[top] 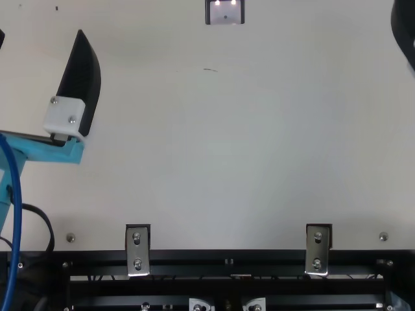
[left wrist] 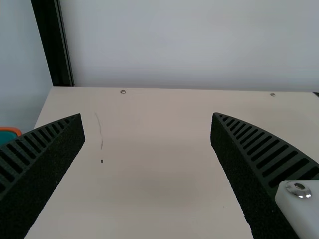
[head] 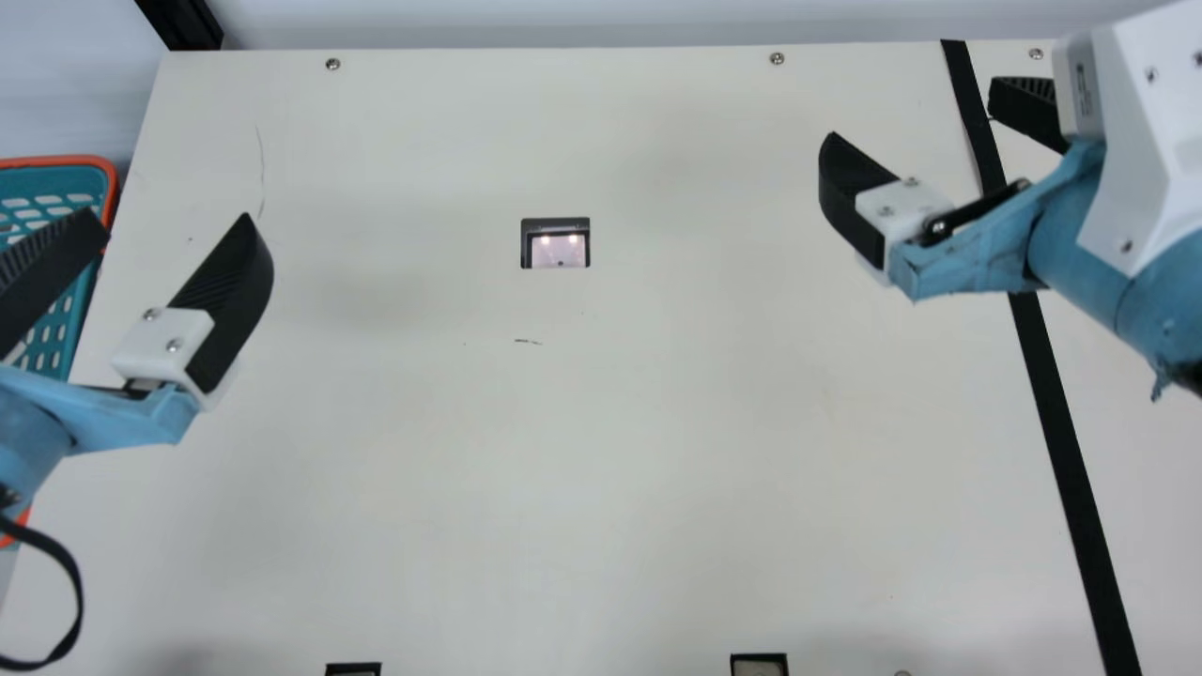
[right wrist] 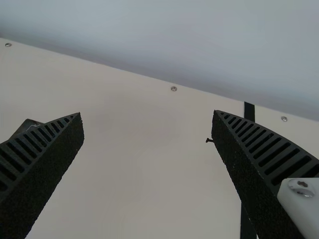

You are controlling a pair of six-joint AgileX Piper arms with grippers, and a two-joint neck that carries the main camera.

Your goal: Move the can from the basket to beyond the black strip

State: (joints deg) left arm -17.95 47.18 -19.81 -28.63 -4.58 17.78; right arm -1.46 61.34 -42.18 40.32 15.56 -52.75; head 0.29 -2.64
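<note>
Your left black ribbed gripper gapes empty near the orange-rimmed, perforated teal basket — matching right gripper, wide and empty, angles inward above the long black strip.

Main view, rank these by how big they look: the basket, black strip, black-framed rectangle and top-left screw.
1. Black strip and basket, order unsure: arms partly cover both
2. Black-framed rectangle
3. Top-left screw

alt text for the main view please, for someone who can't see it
Two robot grippers, left and right, hang with fingers spread over a cream table. A teal basket with an orange rim is partly visible at the left, and a black strip runs down the right side.
</note>
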